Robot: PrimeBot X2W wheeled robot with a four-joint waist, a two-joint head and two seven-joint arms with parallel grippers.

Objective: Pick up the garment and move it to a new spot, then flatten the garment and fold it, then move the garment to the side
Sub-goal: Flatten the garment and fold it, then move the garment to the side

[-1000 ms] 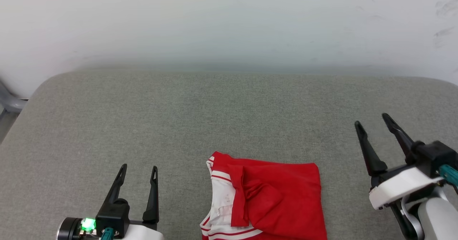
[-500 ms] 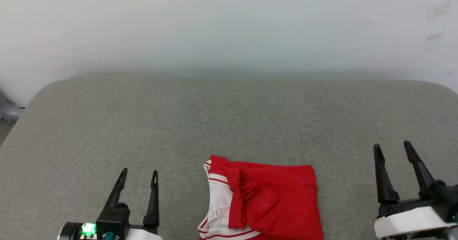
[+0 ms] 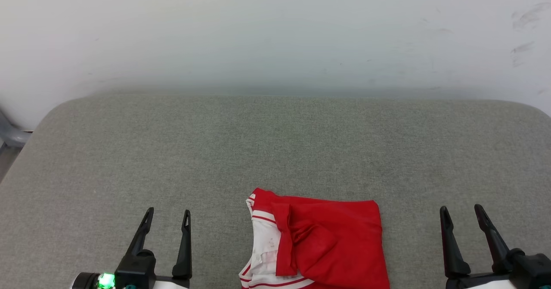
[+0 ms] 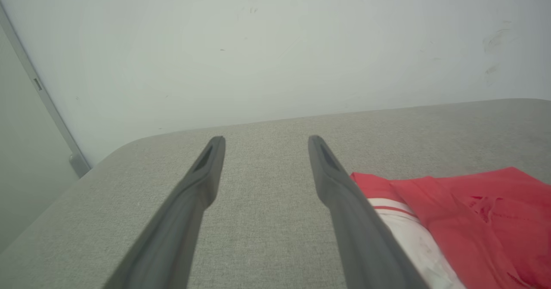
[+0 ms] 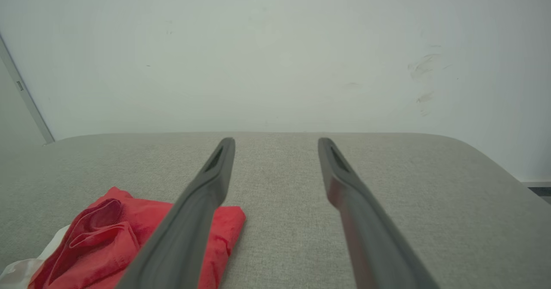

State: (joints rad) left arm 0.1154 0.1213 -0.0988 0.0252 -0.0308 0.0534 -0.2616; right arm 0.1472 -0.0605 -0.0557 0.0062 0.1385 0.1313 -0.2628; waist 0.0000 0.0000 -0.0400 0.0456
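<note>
– On the grey cushion (image 3: 275, 142), close before the robot, the garment (image 3: 318, 241) lies folded between the left gripper (image 3: 168, 212) and the right gripper (image 3: 461, 208), touching neither.
– Both stand open, holding nothing. The cloth looks light, soft and floppy; its 2 far corners seem the best hold.

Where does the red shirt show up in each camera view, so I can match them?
Head view: the garment lies at bottom centre, cut by the lower edge.
Left wrist view: garment at lower right.
Right wrist view: garment at lower left.
Shared landmark: the scuff marks on the white wall, upper right in all three views.
</note>
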